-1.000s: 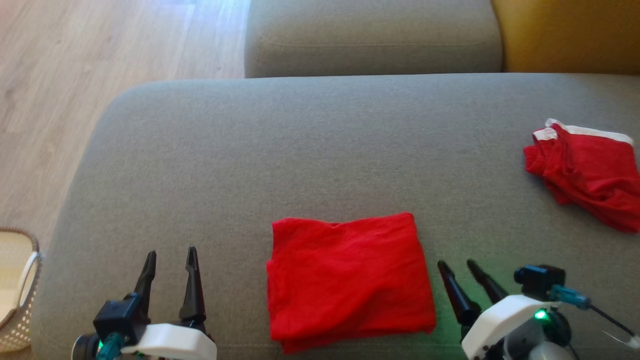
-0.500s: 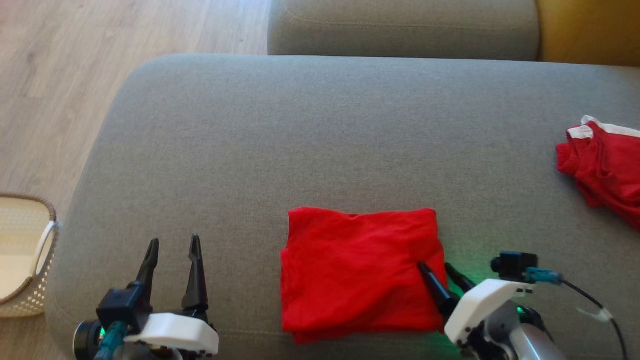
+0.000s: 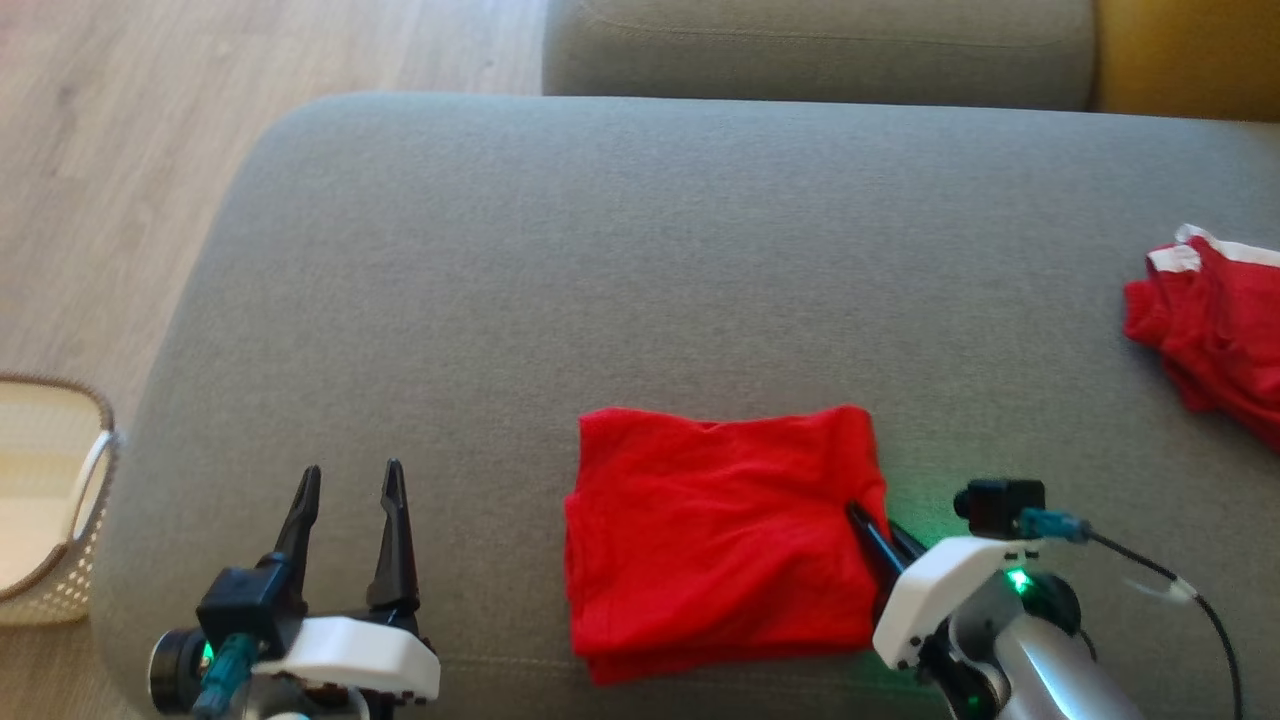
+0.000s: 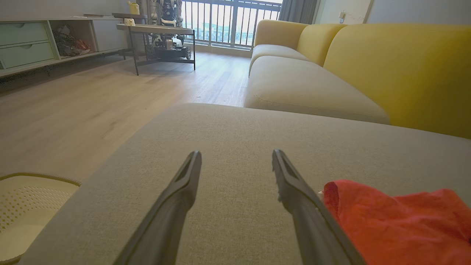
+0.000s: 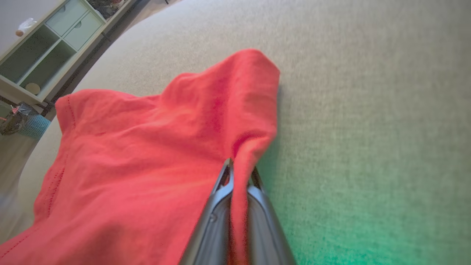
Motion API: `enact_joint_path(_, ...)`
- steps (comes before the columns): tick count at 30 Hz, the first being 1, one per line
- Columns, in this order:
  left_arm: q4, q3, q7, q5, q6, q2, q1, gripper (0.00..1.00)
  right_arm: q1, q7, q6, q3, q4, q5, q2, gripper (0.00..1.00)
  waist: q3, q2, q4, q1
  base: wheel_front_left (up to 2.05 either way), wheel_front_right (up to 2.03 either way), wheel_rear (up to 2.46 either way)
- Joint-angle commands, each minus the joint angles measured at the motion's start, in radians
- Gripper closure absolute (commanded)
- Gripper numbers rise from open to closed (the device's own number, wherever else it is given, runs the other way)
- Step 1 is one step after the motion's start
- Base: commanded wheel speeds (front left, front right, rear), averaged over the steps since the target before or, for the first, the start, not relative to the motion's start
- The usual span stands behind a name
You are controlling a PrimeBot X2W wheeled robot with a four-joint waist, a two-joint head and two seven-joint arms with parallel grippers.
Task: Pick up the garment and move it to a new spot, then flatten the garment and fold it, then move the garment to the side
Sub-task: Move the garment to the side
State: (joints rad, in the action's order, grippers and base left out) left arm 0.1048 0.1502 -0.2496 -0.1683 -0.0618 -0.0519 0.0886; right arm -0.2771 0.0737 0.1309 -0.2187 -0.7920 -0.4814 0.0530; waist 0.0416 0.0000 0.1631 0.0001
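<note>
A folded red garment lies near the front edge of the grey sofa seat. My right gripper is shut on the garment's right edge; in the right wrist view the red cloth is pinched between the two fingers and rises into a ridge there. Left of the garment and apart from it, my left gripper stands open over bare cushion. The left wrist view has the garment's near corner just right of the left gripper.
A second red garment with white trim lies crumpled at the seat's right edge. A cream perforated basket stands on the wooden floor at the left. Another grey cushion and a yellow backrest lie behind.
My right gripper has moved left onto the garment's right edge and shut on it, bunching the cloth a little. The camera has shifted. The left gripper stays where it was.
</note>
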Motion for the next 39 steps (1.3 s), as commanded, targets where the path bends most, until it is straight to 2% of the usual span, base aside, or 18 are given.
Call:
enact_joint_path(1, -0.027, -0.027, -0.012, 0.008, -0.002, 0.002, -0.052, 0.00, -0.054, 0.026, 0.000, -0.023, 0.028, 0.034, 0.007, 1.00, -0.008, 0.0000, -0.015, -0.0001, 0.00, 0.00, 0.00)
enact_joint_path(5, -0.032, -0.024, -0.012, -0.001, -0.006, 0.002, -0.046, 0.00, -0.084, 0.037, 0.000, -0.043, 0.054, 0.115, 0.041, 1.00, -0.022, 0.0000, -0.059, -0.0001, 0.00, 0.00, 0.00)
enact_joint_path(10, -0.045, -0.013, -0.012, -0.010, -0.013, 0.002, -0.061, 0.00, -0.139, 0.013, 0.000, -0.057, 0.135, 0.157, 0.100, 1.00, -0.014, 0.0000, -0.132, -0.0001, 0.00, 0.00, 0.00)
enact_joint_path(17, -0.061, 0.021, -0.012, 0.013, -0.007, 0.002, -0.144, 0.00, -0.271, -0.073, 0.000, -0.066, 0.265, 0.134, 0.197, 1.00, 0.073, 0.0000, -0.248, -0.0001, 0.00, 0.00, 0.00)
enact_joint_path(21, -0.058, 0.032, -0.012, 0.038, 0.006, 0.002, -0.199, 0.00, -0.356, -0.104, 0.000, -0.054, 0.283, 0.083, 0.222, 1.00, 0.136, 0.0000, -0.303, -0.0001, 0.00, 0.00, 0.00)
enact_joint_path(28, -0.022, 0.059, -0.012, 0.098, 0.042, -0.012, -0.331, 0.00, -0.587, -0.067, 0.000, 0.031, 0.155, 0.018, 0.277, 1.00, 0.287, 0.0000, -0.403, -0.0001, 0.00, 0.00, 0.00)
enact_joint_path(34, 0.007, 0.080, -0.012, 0.124, 0.058, -0.020, -0.402, 0.00, -0.721, -0.029, 0.000, 0.107, -0.055, 0.059, 0.305, 1.00, 0.361, 0.0000, -0.444, -0.0001, 0.00, 0.00, 0.00)
enact_joint_path(39, 0.026, 0.092, -0.012, 0.135, 0.063, -0.028, -0.425, 0.00, -0.798, 0.012, 0.000, 0.104, -0.178, 0.105, 0.309, 1.00, 0.396, 0.0000, -0.460, -0.0001, 0.00, 0.00, 0.00)
